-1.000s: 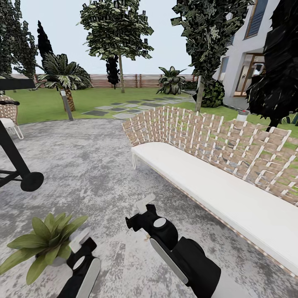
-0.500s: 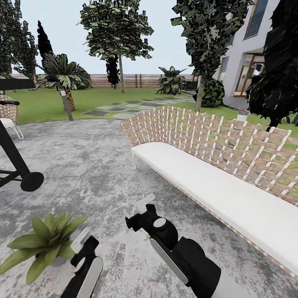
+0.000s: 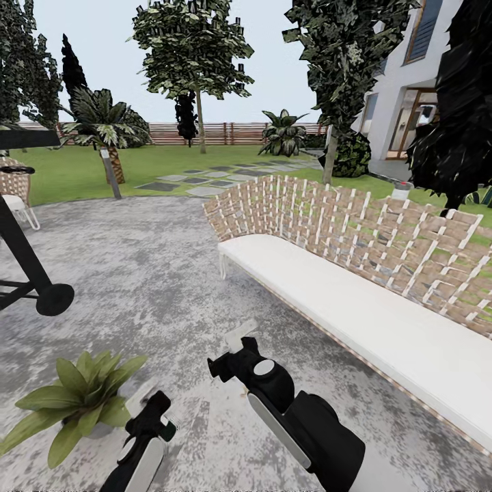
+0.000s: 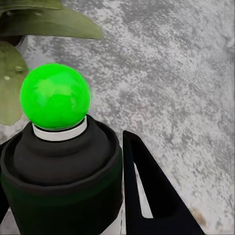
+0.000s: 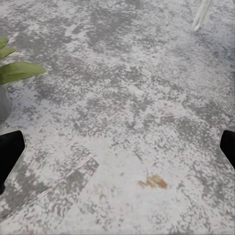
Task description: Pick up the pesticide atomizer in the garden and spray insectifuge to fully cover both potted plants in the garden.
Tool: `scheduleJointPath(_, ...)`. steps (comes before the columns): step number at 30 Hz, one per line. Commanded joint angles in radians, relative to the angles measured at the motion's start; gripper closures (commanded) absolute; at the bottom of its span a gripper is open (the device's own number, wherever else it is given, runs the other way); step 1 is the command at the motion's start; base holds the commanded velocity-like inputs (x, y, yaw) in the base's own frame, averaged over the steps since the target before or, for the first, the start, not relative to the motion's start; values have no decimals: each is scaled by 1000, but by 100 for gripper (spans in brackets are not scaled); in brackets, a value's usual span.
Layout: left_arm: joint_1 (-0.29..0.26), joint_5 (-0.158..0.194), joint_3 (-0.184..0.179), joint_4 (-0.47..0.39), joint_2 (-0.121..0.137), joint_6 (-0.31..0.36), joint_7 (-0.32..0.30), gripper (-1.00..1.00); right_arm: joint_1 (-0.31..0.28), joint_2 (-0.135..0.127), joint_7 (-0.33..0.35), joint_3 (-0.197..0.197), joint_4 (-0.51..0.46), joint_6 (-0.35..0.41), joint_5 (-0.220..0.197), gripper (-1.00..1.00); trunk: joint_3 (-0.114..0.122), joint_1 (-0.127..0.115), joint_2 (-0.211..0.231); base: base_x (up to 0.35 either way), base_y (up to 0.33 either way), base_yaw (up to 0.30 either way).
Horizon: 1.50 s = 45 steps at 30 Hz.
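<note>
At the far left of the head view, a black stand [image 3: 27, 273] with a round foot sits on the grey stone patio [image 3: 157, 273], with a wicker chair [image 3: 15, 188] behind it. Near the left edge, a potted plant [image 3: 75, 403] with broad green leaves stands on the stone, just left of the left gripper [image 3: 154, 403]. That gripper is pinched on the pesticide atomizer [image 4: 61, 171]: in the left wrist view a black finger [image 4: 147, 191] presses against the bottle's dark green side, and the spray head on its black neck shows as a bright green ball, close to the plant's leaves [image 4: 44, 24]. Right of it, near the middle, the right gripper [image 3: 236, 348] hangs over bare stone; in the right wrist view its dark fingertips [image 5: 10, 154] stand wide apart at the two edges, holding nothing. Further right, a long white bench [image 3: 355, 314] with a woven back runs across the patio. Beyond lie lawn, trees and a brown slatted fence [image 3: 225, 133], with a white house [image 3: 410, 89] at the far right
</note>
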Motion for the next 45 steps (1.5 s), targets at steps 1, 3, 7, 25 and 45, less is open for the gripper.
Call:
scheduleJointPath(1, 0, -1, 0, 1, 1, 0, -1, 100, 0, 0, 0, 0, 1, 0, 0, -100, 0, 0, 0, -89, 247, 0)
scheduleJointPath(3, 0, 0, 0, 2, 2, 0, -2, 100, 0, 0, 0, 0, 1, 0, 0, -100, 0, 0, 0, -94, 261, 0)
scheduleJointPath(7, 1, -1, -1, 4, 3, 0, 2, 100, 0, 0, 0, 0, 1, 0, 1, -100, 0, 0, 0, -98, 288, 0)
scheduleJointPath(25, 16, -154, 0, -92, 5, 191, 157, 100, 0, 0, -1, -65, -12, -8, 7, -100, 0, 0, 0, -88, 128, 0)
scheduleJointPath(45, 16, -157, -1, -86, 6, 217, 157, 100, 0, 0, -2, -69, -10, -8, 8, -100, 0, 0, 0, 0, 18, 0)
